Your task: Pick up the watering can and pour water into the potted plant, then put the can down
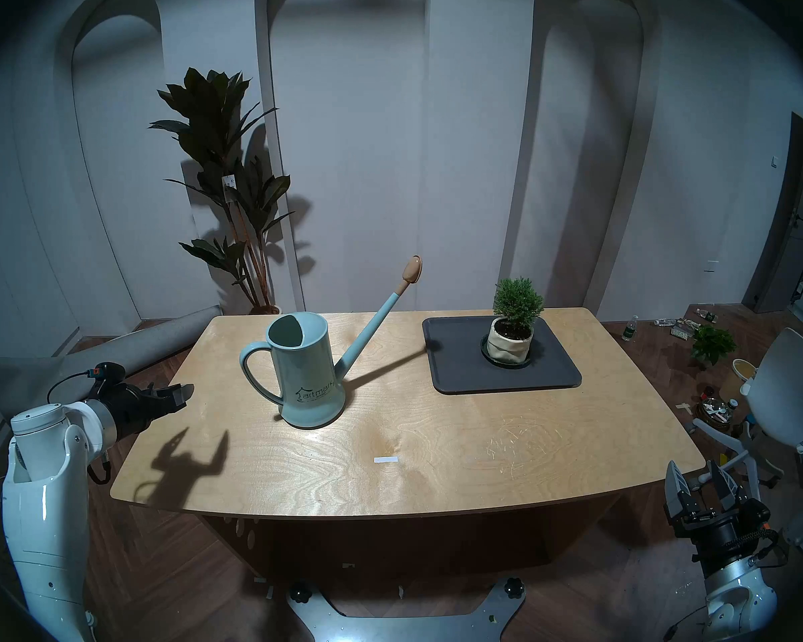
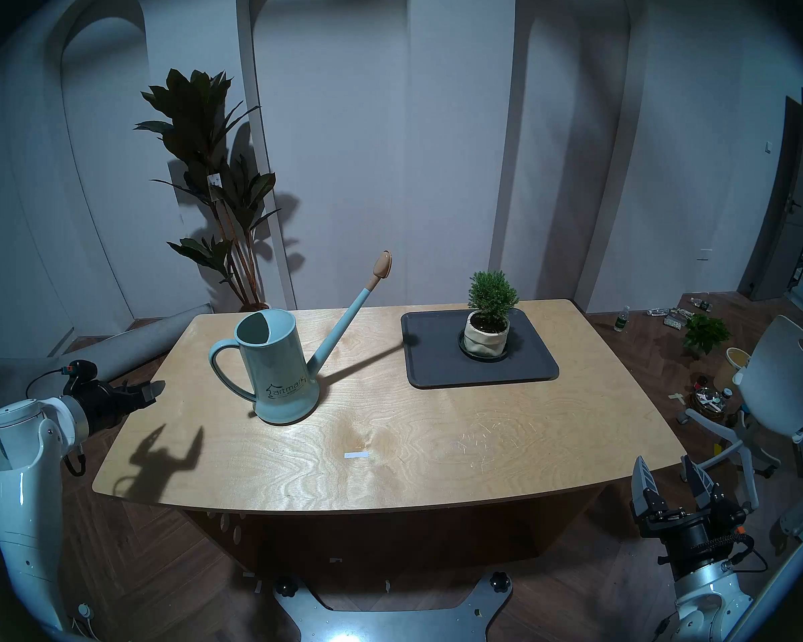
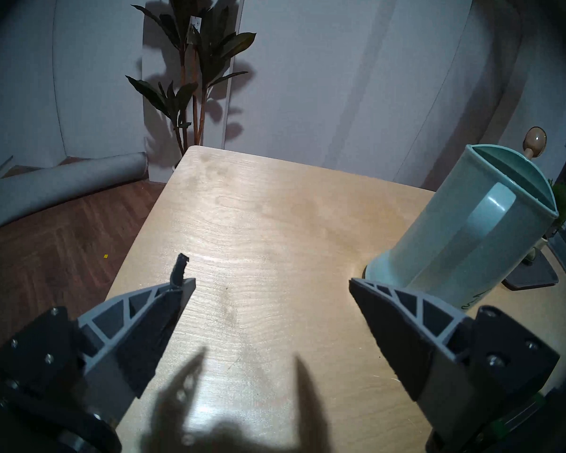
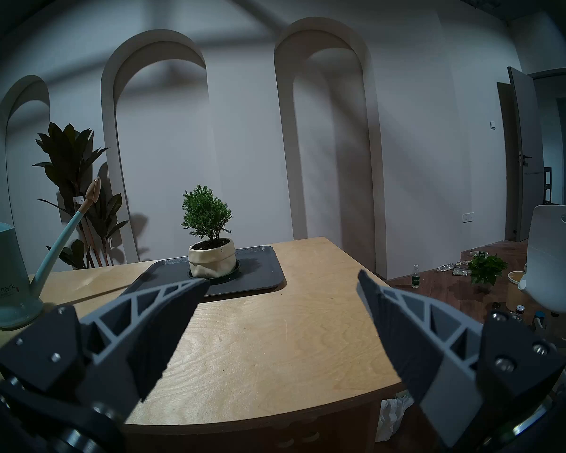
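Head stereo left view: the pale teal watering can [image 1: 306, 372] stands upright on the wooden table [image 1: 436, 442], at about 10 o'clock from the table's centre, loop handle toward 9 o'clock and its long spout rising toward 2 o'clock. The potted plant [image 1: 513, 323], a small conifer in a cream pot on a dark saucer, sits on a dark grey tray [image 1: 501, 377] at about 1 o'clock, well apart from the can. The left gripper [image 1: 182, 392] hangs over the table's left edge, near the handle without touching it, fingers spread and empty. The right gripper [image 1: 698, 481] waits off the table's near right corner, likewise spread wide and holding nothing.
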